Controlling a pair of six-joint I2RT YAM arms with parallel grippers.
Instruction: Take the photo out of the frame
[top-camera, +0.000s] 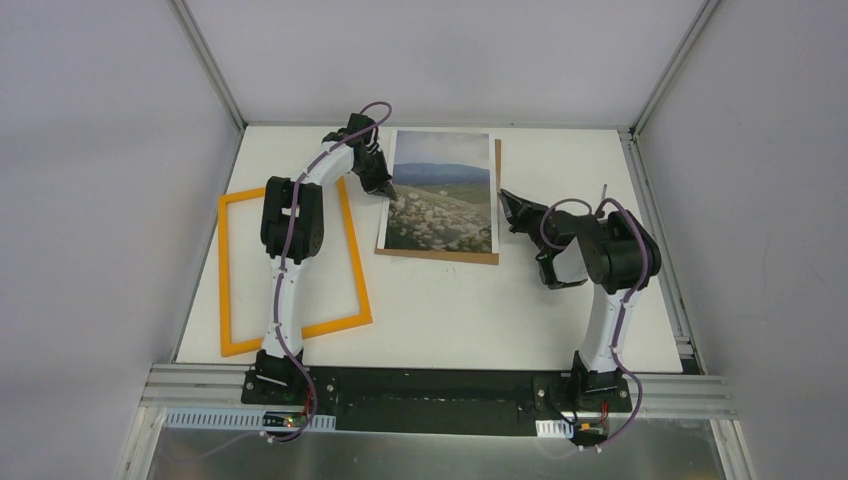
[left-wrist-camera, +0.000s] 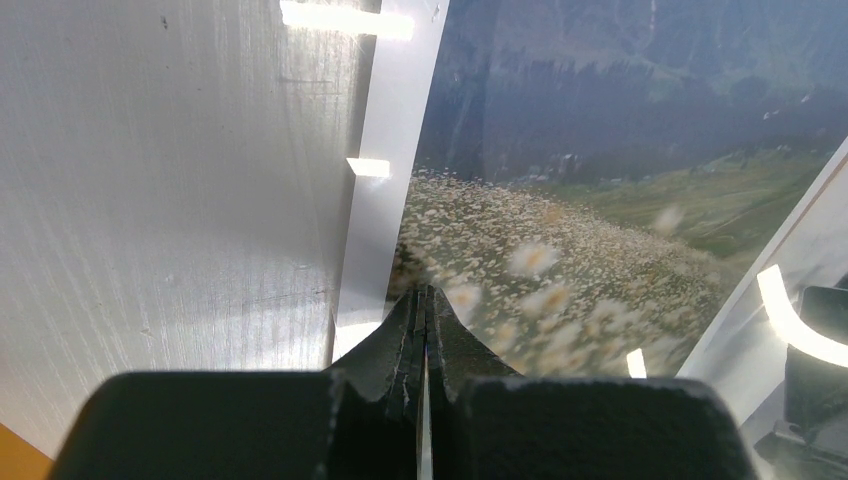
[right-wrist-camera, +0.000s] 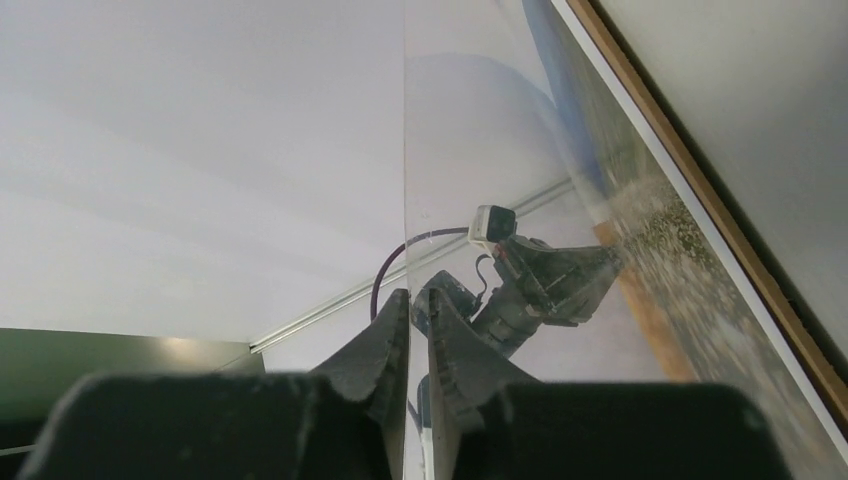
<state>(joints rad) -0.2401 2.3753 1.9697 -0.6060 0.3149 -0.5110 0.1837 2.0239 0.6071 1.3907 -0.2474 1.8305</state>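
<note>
The right end effector (left-wrist-camera: 427, 296) pinches a thin sheet (left-wrist-camera: 424, 410) edge-on beside the photo (left-wrist-camera: 600, 200).

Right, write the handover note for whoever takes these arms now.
Left gripper: shut at the left side of the photo; holding anything or not, cannot tell.
Right gripper: shut on a clear sheet at the photo's right side.
The frame: flat and empty on the left, apart from the photo.
Photo: far centre, on the brown backing board.
Done: photo is out of the frame.
Left: probably only clearing the clear sheet and letting go.
</note>
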